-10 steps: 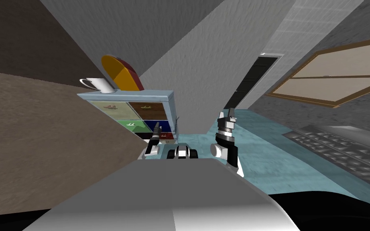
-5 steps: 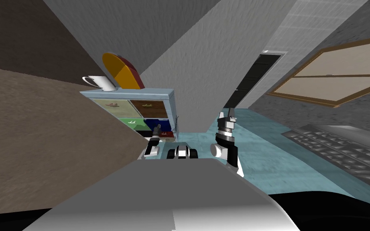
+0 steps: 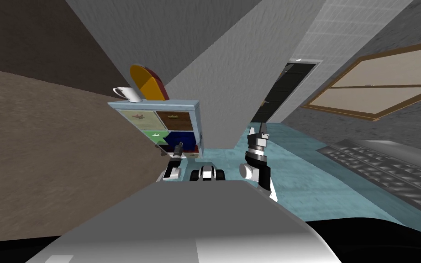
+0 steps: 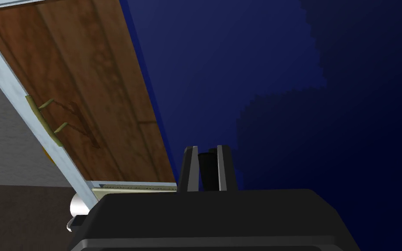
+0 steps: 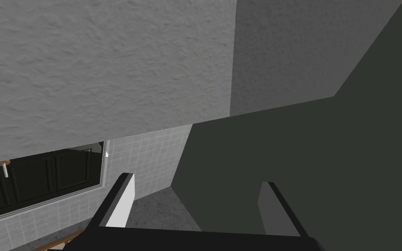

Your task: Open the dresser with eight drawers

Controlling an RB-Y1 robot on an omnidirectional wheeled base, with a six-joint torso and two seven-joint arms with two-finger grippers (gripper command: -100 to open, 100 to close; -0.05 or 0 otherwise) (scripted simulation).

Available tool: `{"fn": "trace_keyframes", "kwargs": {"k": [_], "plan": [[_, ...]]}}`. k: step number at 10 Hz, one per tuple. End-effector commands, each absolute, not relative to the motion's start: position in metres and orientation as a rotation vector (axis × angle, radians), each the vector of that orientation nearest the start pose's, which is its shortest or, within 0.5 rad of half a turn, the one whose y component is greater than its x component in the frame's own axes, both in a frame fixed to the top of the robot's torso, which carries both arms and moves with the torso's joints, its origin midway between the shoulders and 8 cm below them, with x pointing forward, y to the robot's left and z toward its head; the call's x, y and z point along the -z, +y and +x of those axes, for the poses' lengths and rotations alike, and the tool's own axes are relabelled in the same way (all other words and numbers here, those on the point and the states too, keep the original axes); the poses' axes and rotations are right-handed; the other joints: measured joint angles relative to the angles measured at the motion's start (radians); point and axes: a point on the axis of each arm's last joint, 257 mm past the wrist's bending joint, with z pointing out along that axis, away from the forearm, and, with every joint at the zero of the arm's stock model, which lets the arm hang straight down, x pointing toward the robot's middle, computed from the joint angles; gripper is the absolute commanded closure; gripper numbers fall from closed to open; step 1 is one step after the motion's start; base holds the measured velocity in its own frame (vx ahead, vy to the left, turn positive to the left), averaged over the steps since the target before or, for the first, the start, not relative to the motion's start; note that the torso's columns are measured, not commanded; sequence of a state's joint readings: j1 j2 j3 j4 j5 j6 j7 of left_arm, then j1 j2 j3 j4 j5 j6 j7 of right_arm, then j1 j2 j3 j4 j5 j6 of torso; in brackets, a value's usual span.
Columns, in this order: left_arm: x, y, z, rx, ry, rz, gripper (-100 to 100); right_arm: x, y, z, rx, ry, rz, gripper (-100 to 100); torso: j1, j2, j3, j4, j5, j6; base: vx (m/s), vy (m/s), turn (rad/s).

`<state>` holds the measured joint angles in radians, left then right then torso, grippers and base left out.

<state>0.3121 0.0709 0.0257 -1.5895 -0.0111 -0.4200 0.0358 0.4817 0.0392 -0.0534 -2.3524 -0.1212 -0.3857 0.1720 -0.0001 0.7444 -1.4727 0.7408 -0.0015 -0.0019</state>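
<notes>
dresser (image 3: 197, 123): left part hidden behind the brown wall (image 3: 68, 160); lowest drawers covered by the left gripper (image 3: 179, 145) and its forearm; drawer count not readable; handles there too small to make out; left wrist view: blue drawer front (image 4: 261, 87) runs off the edges; brown drawer front (image 4: 91, 87) cut at the top; dark piece (image 4: 209, 167) between the fingers, identity unclear; white rounded thing (image 4: 77, 205) mostly behind the gripper body

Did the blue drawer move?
Yes. The blue drawer has slid out toward me, past the brown drawer above it, with the left gripper shut on its handle.
</notes>
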Motion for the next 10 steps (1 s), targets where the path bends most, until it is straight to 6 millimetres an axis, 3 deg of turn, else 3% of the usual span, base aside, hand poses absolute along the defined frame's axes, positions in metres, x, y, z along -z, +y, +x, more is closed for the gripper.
{"fn": "trace_keyframes", "kwargs": {"k": [1, 2, 10], "plan": [[0.246, 0.298, 0.432, 1.156, 1.062, -1.081, 100, -0.041, -0.311, 0.342, -1.173, 0.573, 0.709, 0, 0.0, 0.001, 0.001, 0.001, 0.0, 0.0, -0.211, -0.033, 0.027], [0.242, 0.3, 0.432, 1.149, 1.068, -1.095, -100, -0.041, -0.311, 0.342, -1.173, 0.573, 0.709, 0, -0.003, 0.0, 0.0, 0.001, -0.001, 0.001, -0.097, -0.022, -0.004], [0.198, 0.308, 0.429, 1.148, 1.062, -1.101, -100, -0.041, -0.311, 0.342, -1.173, 0.573, 0.709, 0, -0.001, -0.003, -0.002, 0.0, 0.0, 0.001, 0.012, -0.005, -0.011]]}}
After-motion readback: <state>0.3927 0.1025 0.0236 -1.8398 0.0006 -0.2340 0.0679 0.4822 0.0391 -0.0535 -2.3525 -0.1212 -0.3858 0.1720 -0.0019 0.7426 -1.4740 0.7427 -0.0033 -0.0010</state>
